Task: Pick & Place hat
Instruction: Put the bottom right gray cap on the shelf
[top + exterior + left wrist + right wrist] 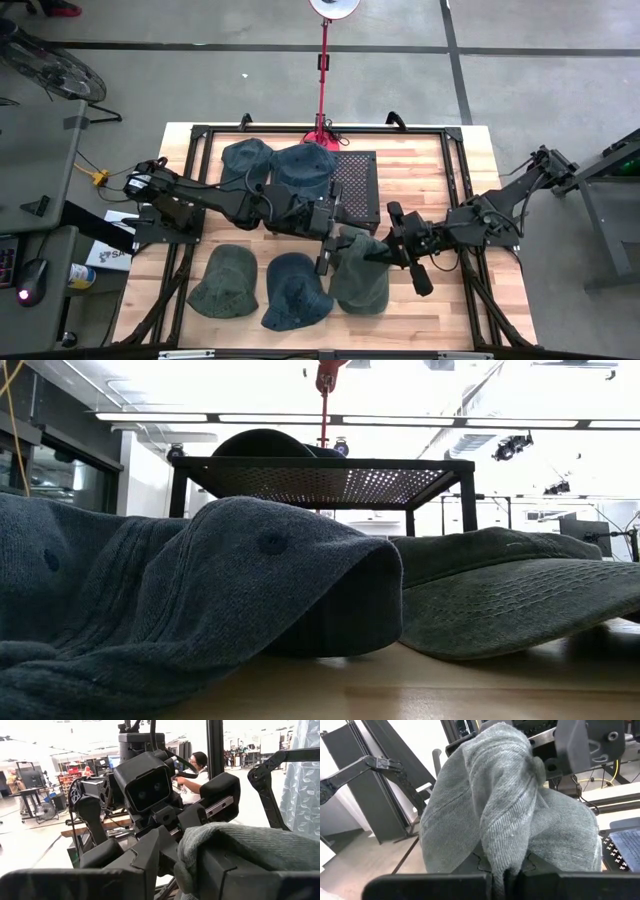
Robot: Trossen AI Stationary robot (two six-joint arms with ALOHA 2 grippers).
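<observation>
A grey-green hat (352, 243) is held bunched up above the table's middle, where my two grippers meet. My right gripper (378, 252) comes in from the table's right and is shut on it. My left gripper (335, 240) comes in from the left with its fingers apart and the hat's cloth (235, 845) between them. Below, three more hats lie flat on the table by their brims: green (225, 283), blue (295, 290), grey-green (362, 288). Two dark hats (280, 165) sit on a black perforated stand (355, 180). My left gripper has its fingers apart. A fold of the hat (197, 852) lies between them and over one finger (250, 880). Whether the other finger touches the cloth I cannot tell. It comes level from the table's left. My right gripper pinches a gathered fold of the hat (502, 862), several layers, between its two fingers. It comes about level from the table's right. The hat bulges beyond the fingers, lifted clear of the table.
In the low view the blue hat (200, 590) and the grey-green hat (500, 590) fill the near table in front of the stand (320, 470). A red lamp stand (322, 90) rises at the far edge. People work in the room behind.
</observation>
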